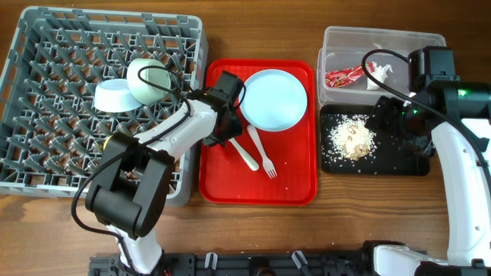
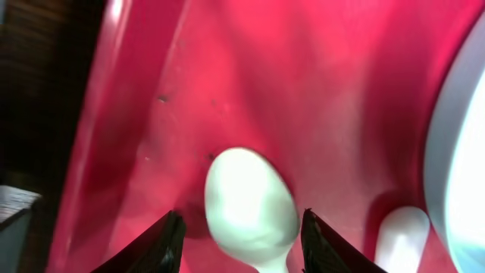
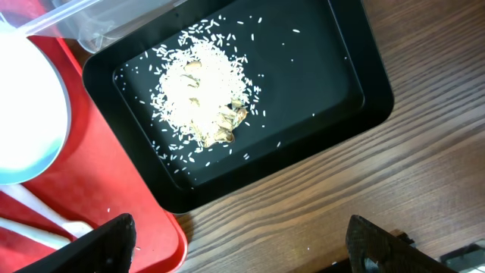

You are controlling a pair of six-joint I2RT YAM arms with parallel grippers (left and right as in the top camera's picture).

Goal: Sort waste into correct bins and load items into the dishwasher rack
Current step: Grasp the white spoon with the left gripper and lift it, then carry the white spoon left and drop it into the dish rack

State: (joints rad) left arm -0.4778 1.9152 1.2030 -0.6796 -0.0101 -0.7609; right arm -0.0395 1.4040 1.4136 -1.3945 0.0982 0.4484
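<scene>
My left gripper (image 1: 222, 129) is open low over the left part of the red serving tray (image 1: 230, 188). The white spoon's bowl (image 2: 250, 208) lies on the tray between its fingers (image 2: 244, 249), and the spoon's handle (image 1: 247, 156) runs toward the front. The white fork (image 1: 265, 157) lies beside it, its handle end (image 2: 402, 231) toward the back. The mint-blue plate (image 1: 274, 100) lies on the tray. Two bowls (image 1: 115, 96) (image 1: 149, 80) sit in the grey dishwasher rack (image 1: 46, 46). My right gripper (image 1: 387, 116) (image 3: 246, 250) is open and empty above the black tray.
The clear tub (image 1: 337, 38) at the back right holds the red wrapper (image 1: 344, 77) and the white napkin (image 1: 383, 74). The black tray (image 3: 333, 45) holds the beige food scraps (image 1: 351, 139) (image 3: 201, 95). Loose crumbs lie on the red tray.
</scene>
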